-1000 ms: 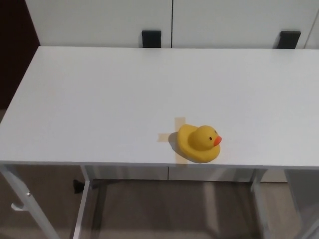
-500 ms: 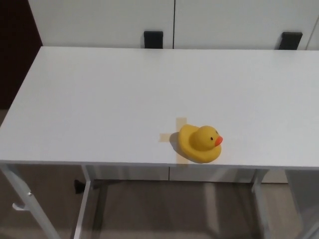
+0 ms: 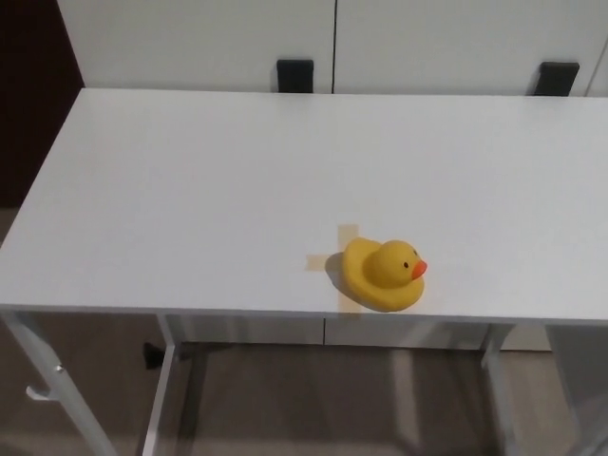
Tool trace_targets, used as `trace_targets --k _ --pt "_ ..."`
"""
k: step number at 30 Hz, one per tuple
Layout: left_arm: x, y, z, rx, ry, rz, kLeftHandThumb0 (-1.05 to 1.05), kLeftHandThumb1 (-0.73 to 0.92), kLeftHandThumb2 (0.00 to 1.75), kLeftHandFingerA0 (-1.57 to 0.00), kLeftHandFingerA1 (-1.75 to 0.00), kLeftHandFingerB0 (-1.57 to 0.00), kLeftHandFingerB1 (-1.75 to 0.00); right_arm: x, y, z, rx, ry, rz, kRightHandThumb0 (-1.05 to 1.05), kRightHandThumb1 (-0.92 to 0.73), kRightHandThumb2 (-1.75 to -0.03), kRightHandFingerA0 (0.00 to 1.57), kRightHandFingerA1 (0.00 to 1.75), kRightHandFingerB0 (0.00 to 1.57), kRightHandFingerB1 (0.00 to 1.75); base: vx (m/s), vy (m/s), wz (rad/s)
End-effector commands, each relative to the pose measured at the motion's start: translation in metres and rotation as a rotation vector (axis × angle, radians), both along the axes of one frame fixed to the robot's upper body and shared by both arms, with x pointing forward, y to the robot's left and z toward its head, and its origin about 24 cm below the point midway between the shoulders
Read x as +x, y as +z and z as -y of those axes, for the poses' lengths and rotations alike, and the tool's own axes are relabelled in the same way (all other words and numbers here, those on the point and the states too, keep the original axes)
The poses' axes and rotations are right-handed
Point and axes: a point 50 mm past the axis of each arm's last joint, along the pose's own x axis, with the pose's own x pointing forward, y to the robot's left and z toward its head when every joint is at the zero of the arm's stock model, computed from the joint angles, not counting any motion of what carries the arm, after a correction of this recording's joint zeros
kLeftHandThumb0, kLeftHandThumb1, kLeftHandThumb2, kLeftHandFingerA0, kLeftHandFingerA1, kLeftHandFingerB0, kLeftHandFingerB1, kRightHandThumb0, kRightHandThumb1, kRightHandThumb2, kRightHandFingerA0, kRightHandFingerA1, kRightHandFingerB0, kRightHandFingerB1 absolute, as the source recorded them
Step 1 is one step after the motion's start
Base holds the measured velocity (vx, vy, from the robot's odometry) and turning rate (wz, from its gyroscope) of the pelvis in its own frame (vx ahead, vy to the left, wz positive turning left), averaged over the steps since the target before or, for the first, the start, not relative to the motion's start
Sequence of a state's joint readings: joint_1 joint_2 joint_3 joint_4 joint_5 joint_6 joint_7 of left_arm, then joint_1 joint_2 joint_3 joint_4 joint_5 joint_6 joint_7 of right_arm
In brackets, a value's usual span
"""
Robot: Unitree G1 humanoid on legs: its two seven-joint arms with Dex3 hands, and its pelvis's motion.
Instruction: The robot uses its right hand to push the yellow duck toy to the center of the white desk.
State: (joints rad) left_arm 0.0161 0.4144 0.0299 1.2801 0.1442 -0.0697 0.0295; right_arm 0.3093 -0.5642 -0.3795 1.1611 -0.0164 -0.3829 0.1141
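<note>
Nearest to us, low in the frame and a little right of the middle, the yellow duck toy (image 3: 384, 274) sits upright on the white surface (image 3: 190, 190), close to the near edge. Its orange beak points toward the right of the frame. It rests partly over a pale tape cross (image 3: 334, 258), whose arms show to the left of the duck and above it; part of the lower arm shows too, at the duck's lower left. Whether that cross marks the centre we cannot say for sure, since the right end of the surface runs out of the frame.

Neither of our hands shows in the frame, so we cannot say whether their fingers are spread or closed.

We judge the duck to be light, hollow and soft, probably rubber or vinyl, with a smooth skin and a broad flat base. It should slide easily on the slick surface. A push set high on the head could tip it, and one off to the side could spin it. Contact for a push seems best low on the rounded body, near the base.

Farther up the frame the surface lies bare to its far edge. Beyond it stands a white cabinet (image 3: 199, 43) with two dark handles (image 3: 294, 74).
</note>
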Motion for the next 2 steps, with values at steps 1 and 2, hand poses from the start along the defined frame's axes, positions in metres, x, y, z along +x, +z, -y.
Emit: trace_targets --k 1,2 --pt "0.0032 0.0051 -0.0042 0.02 -0.019 0.061 -0.08 0.53 1.11 -0.91 -0.92 -1.04 -1.03 0.0068 0.0077 0.0064 0.006 0.067 -0.025 -0.05 -0.29 -1.05 1.12 0.57 0.9 0.57 0.0 0.0 0.0" --pt "0.0032 0.0051 -0.0042 0.02 -0.019 0.061 -0.08 0.53 1.11 -0.91 -0.92 -1.04 -1.03 0.0068 0.0077 0.0064 0.006 0.067 -0.025 -0.05 -0.29 -1.05 1.12 0.57 0.9 0.57 0.0 0.0 0.0"
